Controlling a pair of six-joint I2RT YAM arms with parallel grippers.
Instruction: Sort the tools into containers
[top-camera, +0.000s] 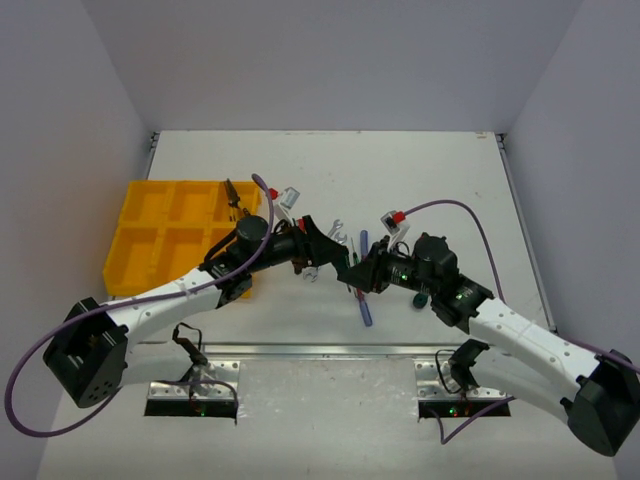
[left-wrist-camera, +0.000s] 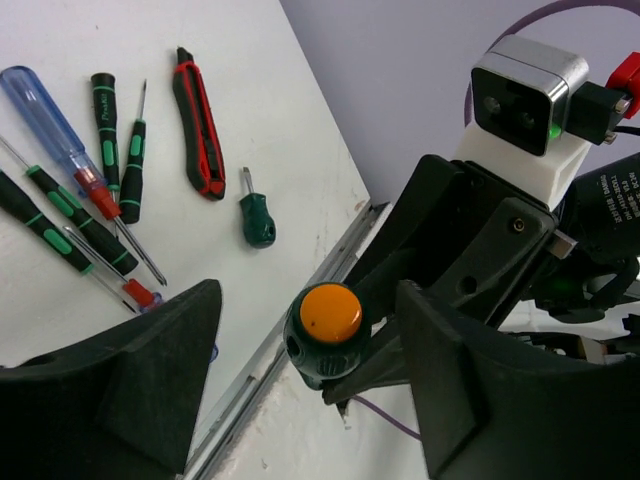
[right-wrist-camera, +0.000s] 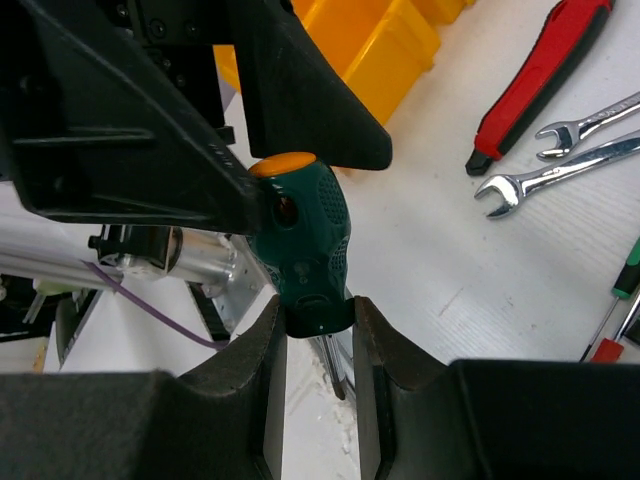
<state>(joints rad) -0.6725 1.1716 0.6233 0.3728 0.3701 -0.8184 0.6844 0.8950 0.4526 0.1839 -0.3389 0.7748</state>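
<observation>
A stubby dark green screwdriver with an orange cap (right-wrist-camera: 305, 235) hangs in the air between my two grippers. My right gripper (right-wrist-camera: 315, 315) is shut on the lower neck of its handle, with the metal tip pointing back toward the wrist. My left gripper (left-wrist-camera: 305, 310) is open, one finger on each side of the orange cap (left-wrist-camera: 331, 312), not pressing it. In the top view the grippers meet mid-table, left (top-camera: 335, 250) and right (top-camera: 358, 272). The yellow tray (top-camera: 130, 215) lies at the left, with pliers (top-camera: 235, 200) in its far right compartment.
On the table lie a red-handled knife (left-wrist-camera: 198, 125), a small green stubby screwdriver (left-wrist-camera: 257, 215), a blue-handled screwdriver (left-wrist-camera: 45, 110) and several green-black screwdrivers (left-wrist-camera: 132, 160). Two silver wrenches (right-wrist-camera: 560, 165) lie beside the knife (right-wrist-camera: 540, 80). The tray's corner (right-wrist-camera: 370, 45) shows behind the left fingers.
</observation>
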